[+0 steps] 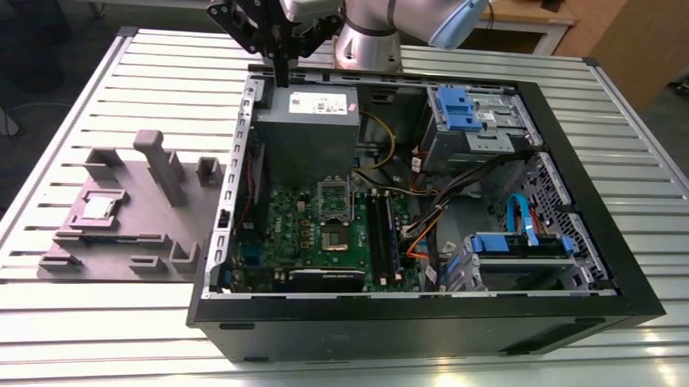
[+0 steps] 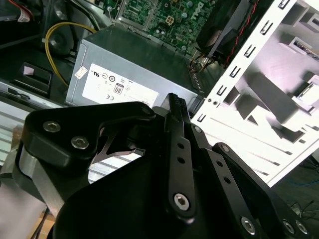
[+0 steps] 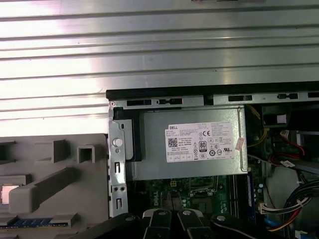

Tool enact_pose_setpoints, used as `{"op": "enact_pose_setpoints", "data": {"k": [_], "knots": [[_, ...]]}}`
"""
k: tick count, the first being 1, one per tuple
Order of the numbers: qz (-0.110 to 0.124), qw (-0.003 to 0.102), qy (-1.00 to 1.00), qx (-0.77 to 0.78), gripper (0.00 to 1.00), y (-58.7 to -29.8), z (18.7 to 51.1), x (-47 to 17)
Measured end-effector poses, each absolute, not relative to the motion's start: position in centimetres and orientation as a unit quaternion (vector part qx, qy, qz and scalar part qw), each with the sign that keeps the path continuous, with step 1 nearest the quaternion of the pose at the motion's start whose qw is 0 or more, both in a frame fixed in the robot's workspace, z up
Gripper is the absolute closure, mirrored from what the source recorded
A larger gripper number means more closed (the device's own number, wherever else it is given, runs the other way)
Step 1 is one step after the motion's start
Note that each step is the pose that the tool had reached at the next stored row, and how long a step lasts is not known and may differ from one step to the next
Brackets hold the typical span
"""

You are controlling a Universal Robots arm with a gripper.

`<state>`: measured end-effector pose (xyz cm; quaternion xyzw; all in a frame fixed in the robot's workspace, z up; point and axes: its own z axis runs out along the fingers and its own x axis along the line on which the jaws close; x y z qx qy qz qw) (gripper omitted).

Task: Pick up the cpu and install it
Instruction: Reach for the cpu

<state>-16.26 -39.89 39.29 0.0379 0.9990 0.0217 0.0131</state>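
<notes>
The cpu (image 1: pixel 99 207) is a small silvery square lying flat in a recess of the grey fixture (image 1: pixel 129 234), at the exterior view's left, outside the computer case. In the first wrist view the cpu (image 3: pixel 7 194) appears as a pale square at the picture's edge. My gripper (image 1: pixel 282 79) hangs over the case's far rim, just above the grey power supply (image 1: pixel 306 121), well away from the cpu. Its black fingers are shut with nothing between them, as the gripper (image 3: pixel 167 201) and the gripper (image 2: pixel 174 103) show in both wrist views. The motherboard socket (image 1: pixel 335 239) lies open, with its metal frame (image 1: pixel 334 196) raised.
The black open case (image 1: pixel 431 322) lies on a slatted metal table (image 1: pixel 97 89). Inside are blue drive bays (image 1: pixel 463 109), cables (image 1: pixel 431 218) and a green motherboard (image 1: pixel 286 234). Upright posts (image 1: pixel 151 149) rise from the fixture near the cpu.
</notes>
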Motion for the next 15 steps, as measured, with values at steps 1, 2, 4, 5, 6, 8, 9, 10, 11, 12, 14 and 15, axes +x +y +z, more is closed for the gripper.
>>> {"op": "enact_pose_setpoints", "data": {"k": [1,2,4,5,6,8,9,10,11,12,14,15], "knots": [[0.022,0.013,0.999,0.038,0.90,-39.89,39.30,-16.29],[0.022,0.013,0.999,0.038,0.90,-39.89,39.30,-16.31],[0.022,0.013,0.999,0.038,0.90,-39.90,39.29,-16.40],[0.022,0.013,0.999,0.038,0.90,-39.90,39.29,-16.46],[0.022,0.013,0.999,0.038,0.90,-39.90,39.29,-16.52],[0.022,0.013,0.999,0.038,0.90,-39.89,39.29,-16.62],[0.022,0.013,0.999,0.038,0.90,-39.89,39.29,-16.66],[0.022,0.013,0.999,0.038,0.90,-39.89,39.29,-16.68],[0.022,0.013,0.999,0.038,0.90,-39.89,39.29,-16.85],[0.022,0.013,0.999,0.038,0.90,-39.89,39.25,-17.01],[0.022,0.013,0.999,0.038,0.90,-39.89,39.25,-17.04],[0.022,0.013,0.999,0.038,0.90,-39.89,39.25,-17.06]]}}
